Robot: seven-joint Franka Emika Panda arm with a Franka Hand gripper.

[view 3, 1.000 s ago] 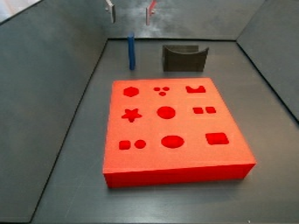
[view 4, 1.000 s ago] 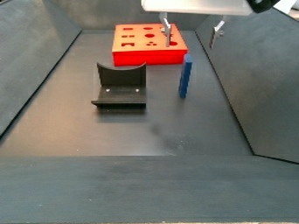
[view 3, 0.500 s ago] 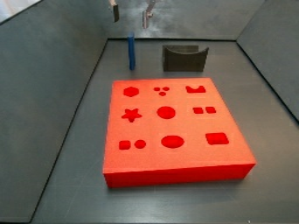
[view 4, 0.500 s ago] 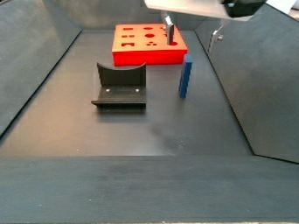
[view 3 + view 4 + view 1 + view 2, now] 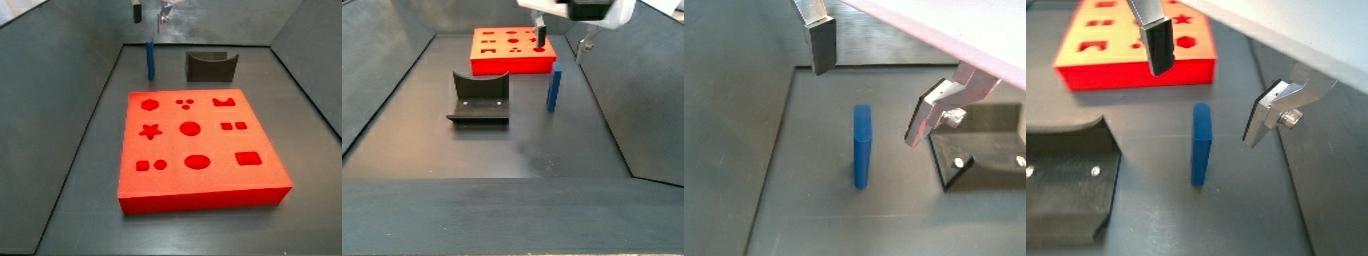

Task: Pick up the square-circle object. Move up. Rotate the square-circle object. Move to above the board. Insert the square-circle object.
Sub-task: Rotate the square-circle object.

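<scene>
Gripper point(image 5: 871, 85) hangs right above the square-circle object point(image 5: 862, 146), jaws wide apart, holding nothing. Blue piece stands upright on the bench, just past the board point(image 5: 1133, 68). Next: prob. straight down.

Matt blue plastic square-circle object point(image 5: 1201, 146), matt red board point(image 5: 195, 142), silver metal hand point(image 5: 871, 81) above.

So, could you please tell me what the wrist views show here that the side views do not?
Only the wrist views show from close up the open gripper with its two fingers standing either side of the upright square-circle object, apart from it. Only the side views show the whole board with all its recesses. Both show the blue piece standing on the floor beside the dark grey holder.
</scene>
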